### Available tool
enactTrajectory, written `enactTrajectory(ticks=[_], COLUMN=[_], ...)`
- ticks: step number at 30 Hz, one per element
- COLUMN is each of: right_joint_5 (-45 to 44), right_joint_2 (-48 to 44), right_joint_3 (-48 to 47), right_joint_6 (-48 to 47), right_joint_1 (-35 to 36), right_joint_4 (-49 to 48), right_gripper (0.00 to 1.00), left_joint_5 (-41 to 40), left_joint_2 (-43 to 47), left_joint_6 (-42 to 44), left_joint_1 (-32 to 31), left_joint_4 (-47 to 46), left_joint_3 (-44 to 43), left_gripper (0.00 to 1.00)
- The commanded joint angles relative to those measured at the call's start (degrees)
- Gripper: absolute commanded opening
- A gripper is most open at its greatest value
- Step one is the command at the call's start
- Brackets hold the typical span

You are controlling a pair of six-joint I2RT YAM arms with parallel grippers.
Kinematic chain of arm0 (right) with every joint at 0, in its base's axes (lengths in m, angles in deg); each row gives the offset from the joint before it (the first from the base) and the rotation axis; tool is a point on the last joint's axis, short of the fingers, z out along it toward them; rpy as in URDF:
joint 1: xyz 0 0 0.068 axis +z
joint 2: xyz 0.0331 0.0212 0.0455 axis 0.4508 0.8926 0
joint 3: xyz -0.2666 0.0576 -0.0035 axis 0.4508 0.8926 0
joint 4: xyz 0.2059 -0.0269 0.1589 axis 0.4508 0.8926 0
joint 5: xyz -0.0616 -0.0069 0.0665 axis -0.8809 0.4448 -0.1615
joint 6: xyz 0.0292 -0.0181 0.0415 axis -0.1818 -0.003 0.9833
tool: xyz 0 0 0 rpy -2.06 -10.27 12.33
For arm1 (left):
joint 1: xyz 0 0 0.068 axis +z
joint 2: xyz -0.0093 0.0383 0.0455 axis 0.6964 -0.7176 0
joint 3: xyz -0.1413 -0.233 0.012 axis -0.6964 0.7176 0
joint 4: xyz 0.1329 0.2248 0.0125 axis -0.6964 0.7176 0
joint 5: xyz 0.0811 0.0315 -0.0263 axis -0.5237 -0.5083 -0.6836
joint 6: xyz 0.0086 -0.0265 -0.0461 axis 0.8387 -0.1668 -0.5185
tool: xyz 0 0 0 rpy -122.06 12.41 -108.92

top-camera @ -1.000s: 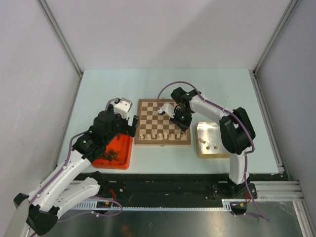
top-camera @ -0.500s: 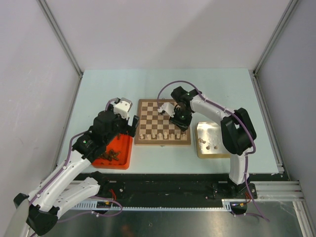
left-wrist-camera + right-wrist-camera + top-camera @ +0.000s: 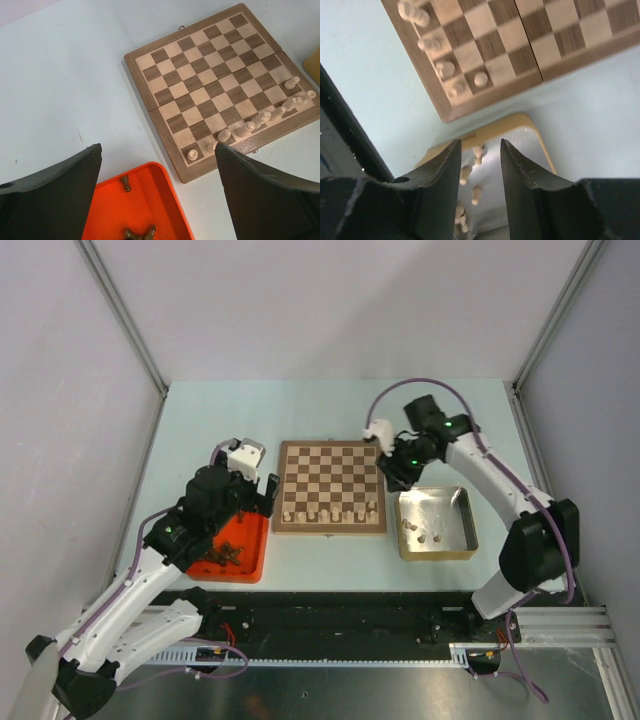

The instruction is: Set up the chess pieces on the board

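Flat square wooden chessboard (image 3: pixel 330 465) of light tan and dark brown checks, lying mid-way across the pale blue-green surface (image 3: pixel 200 420) between the two arms, partly set. Tiny pale beige wooden chessmen (image 3: pixel 325 512) stand in a line along the rank nearest the arms, with one more just ahead of that line at its right end. All other ranks, including the whole far side, are bare. Several further pale chessmen (image 3: pixel 421 533) wait in the rectangular gold metal tin (image 3: pixel 468 530) just right of the board. The small dark brown chessmen (image 3: pixel 226 553) lie heaped in the orange-red plastic tray (image 3: pixel 245 532) just left of it, none on a square. By this showing the work is at an early stage: one pale rank roughly filled, the second barely begun, the dark side untouched. The right arm arcs from its base out to the right and back inward, wrist turned down, so that the right pincer (image 3: pixel 393 476) hangs over the tin's far-left corner. Its jaws stand narrowly apart with nothing between them. The left arm leans forward over the tray, and the left pincer (image 3: pixel 263 496) is spread wide and empty above the tray's far end, near the board's left edge.
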Motion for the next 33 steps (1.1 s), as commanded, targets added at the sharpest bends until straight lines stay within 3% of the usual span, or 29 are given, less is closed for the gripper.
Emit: enactTrajectory(ticks=[1, 6, 13, 16, 26, 33], right_joint_5=[11.19, 19.45, 24.82, 26.49, 16.58, 13.58], right_joint_2=[-6.89, -10.76, -12.88, -12.26, -7.52, -5.41], right_joint_3=[5.99, 14.69, 23.93, 25.77, 30.00, 30.09], right_joint_6=[-1.81, -11.88, -35.18, -39.25, -37.16, -34.17], right_joint_1=[-8.57, -18.59, -22.57, -22.48, -14.24, -12.02], right_joint_4=[-1.28, -2.86, -3.04, -3.74, -14.27, -16.40], right_gripper=[0.42, 0.41, 0.43, 0.47, 0.47, 0.44], left_joint_5=[-1.03, -1.65, -2.35, -2.44, -1.74, -1.12], left_joint_2=[1.31, 1.14, 1.31, 1.31, 1.31, 1.40], left_joint_6=[2.28, 2.46, 2.64, 2.64, 2.72, 2.72], left_joint_1=[0.29, 0.30, 0.47, 0.47, 0.47, 0.47], left_joint_4=[-2.55, -3.07, -3.16, -3.16, -3.25, -3.25], left_joint_3=[0.65, 1.00, 1.26, 1.26, 1.26, 1.26], left_gripper=[1.00, 1.00, 1.00, 1.00, 1.00, 1.00])
